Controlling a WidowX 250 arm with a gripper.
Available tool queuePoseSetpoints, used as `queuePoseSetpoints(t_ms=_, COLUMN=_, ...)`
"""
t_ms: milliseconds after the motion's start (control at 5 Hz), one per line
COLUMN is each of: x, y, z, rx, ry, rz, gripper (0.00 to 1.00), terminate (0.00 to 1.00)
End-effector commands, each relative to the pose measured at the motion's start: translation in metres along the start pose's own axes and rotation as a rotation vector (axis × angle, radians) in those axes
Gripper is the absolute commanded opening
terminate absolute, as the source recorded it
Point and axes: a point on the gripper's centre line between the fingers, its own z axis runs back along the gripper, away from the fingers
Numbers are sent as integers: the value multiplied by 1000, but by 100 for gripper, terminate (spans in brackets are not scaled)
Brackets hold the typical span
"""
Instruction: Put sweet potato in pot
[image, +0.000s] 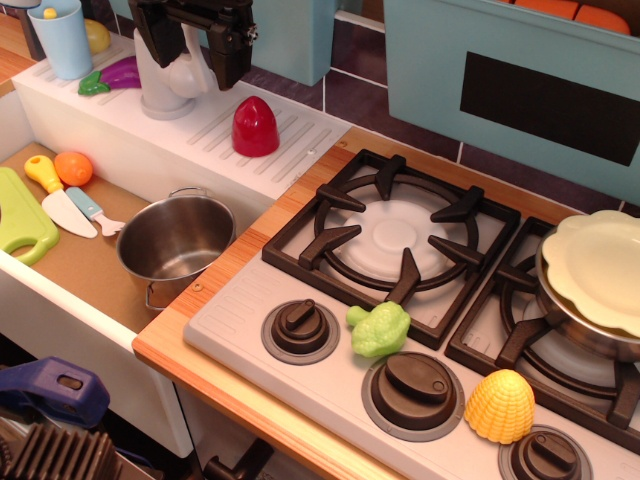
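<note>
The sweet potato is a glossy dark-red dome standing upright on the white ribbed drainboard at the back of the sink. The pot is a shiny steel pot with thin loop handles, standing empty in the sink well, in front of and to the left of the sweet potato. My gripper is black and hangs at the top of the view, above the white faucet and up and left of the sweet potato. Its jaws stand apart and hold nothing.
A white faucet stands under the gripper. A blue cup, a purple eggplant toy, an orange ball, a toy knife and a green board lie at left. The stove holds a green toy, a yellow ribbed dome and a pan with a pale yellow plate.
</note>
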Motion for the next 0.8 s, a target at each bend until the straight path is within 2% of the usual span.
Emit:
queuePoseSetpoints(t_ms=0, x=0, y=0, z=0, rx=0, ry=0, rz=0, gripper=100, terminate=0)
queuePoseSetpoints(t_ms=200, x=11, y=2, z=-14, rx=33, ry=-96, rz=-21, gripper=100, terminate=0)
queuePoseSetpoints(t_ms=600, x=43, y=12, z=-41, rx=15, ry=-226, rz=-54, gripper=100, terminate=0)
